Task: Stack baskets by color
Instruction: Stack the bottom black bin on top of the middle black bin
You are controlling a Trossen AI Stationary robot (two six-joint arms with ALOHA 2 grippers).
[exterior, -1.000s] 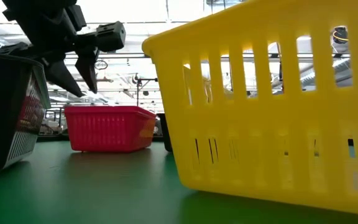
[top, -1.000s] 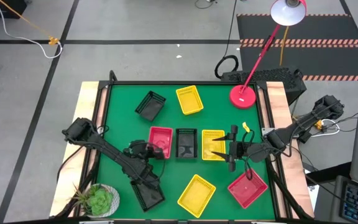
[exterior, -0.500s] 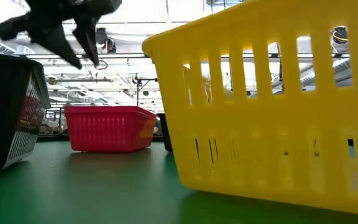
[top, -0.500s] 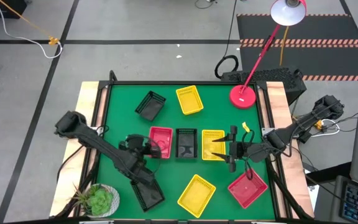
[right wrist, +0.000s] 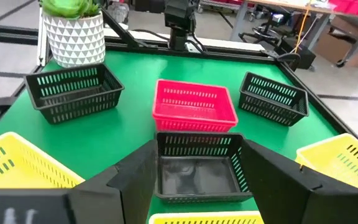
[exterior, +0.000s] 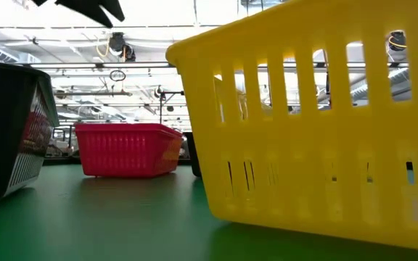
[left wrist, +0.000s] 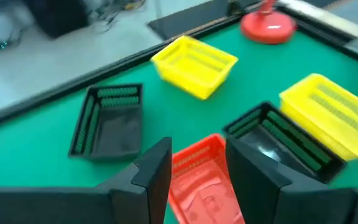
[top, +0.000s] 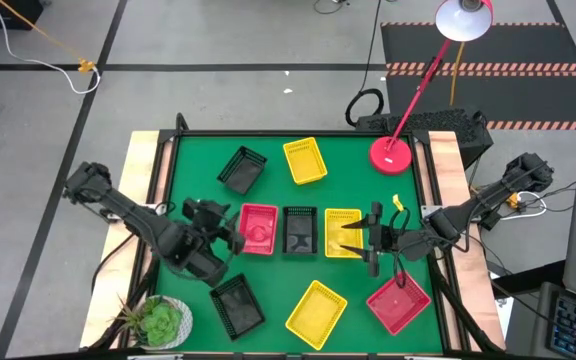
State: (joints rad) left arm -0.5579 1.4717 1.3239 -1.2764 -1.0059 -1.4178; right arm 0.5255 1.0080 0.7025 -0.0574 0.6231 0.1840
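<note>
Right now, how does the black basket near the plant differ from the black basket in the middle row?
The black basket near the plant lies skewed at the table's front edge, alone. The middle-row black basket sits square, between a red basket and a yellow basket. Both are empty, latticed and upright.

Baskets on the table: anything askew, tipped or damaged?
No damage or tipping shows. Five sit skewed to the table edges: the far black basket, far yellow basket, near black basket, near yellow basket and near red basket. The middle row sits square.
</note>
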